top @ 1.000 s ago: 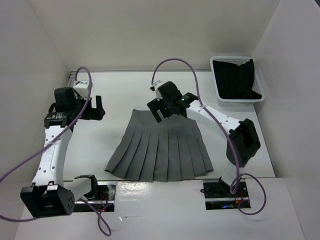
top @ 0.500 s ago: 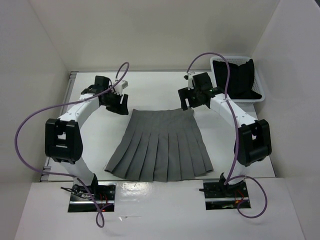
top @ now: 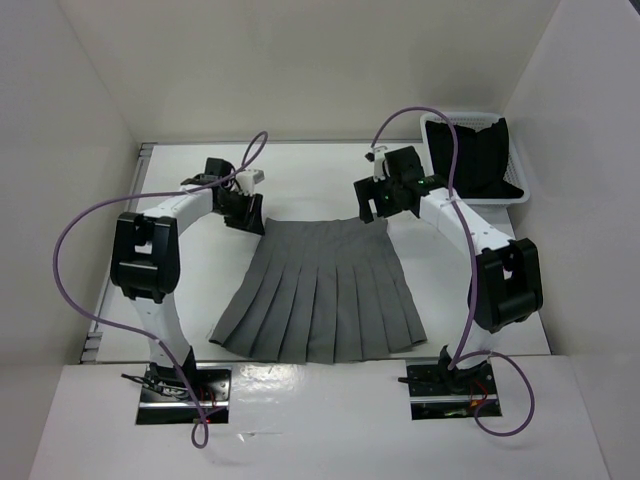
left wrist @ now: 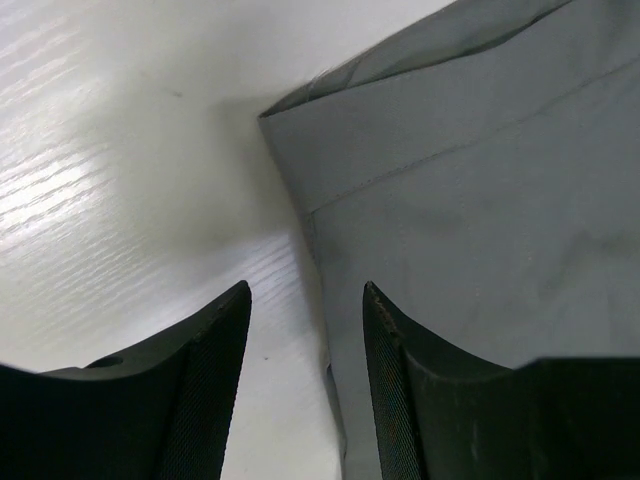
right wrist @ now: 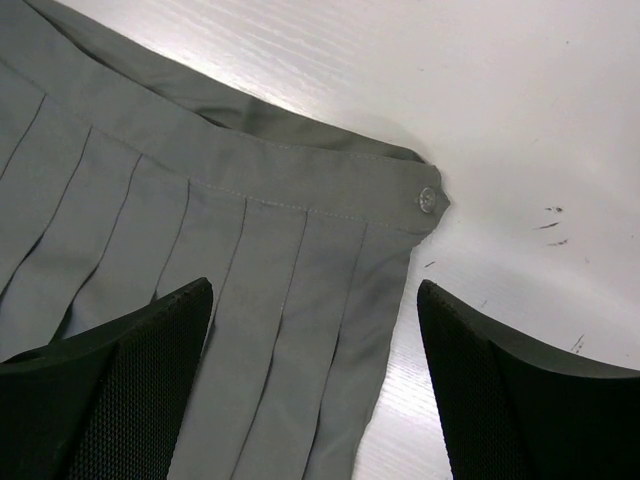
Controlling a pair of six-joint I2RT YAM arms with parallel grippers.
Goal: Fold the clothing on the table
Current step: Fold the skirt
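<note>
The clothing, a grey pleated skirt, lies flat on the table, waistband at the far side. My left gripper is low at the waistband's left corner. In the left wrist view the skirt's side edge runs between the partly closed jaws of the left gripper, one finger over cloth, one over bare table. My right gripper is at the waistband's right corner. In the right wrist view the right gripper stands wide open above the pleats, near a small button.
A white mesh basket holding a black cloth stands at the far right of the table. White walls close in the left, back and right sides. Purple cables loop above both arms.
Both arms have swung out to the skirt's far corners. In the last half second the left gripper moved in to the waistband corner and its jaws narrowed; the right one barely moved.
</note>
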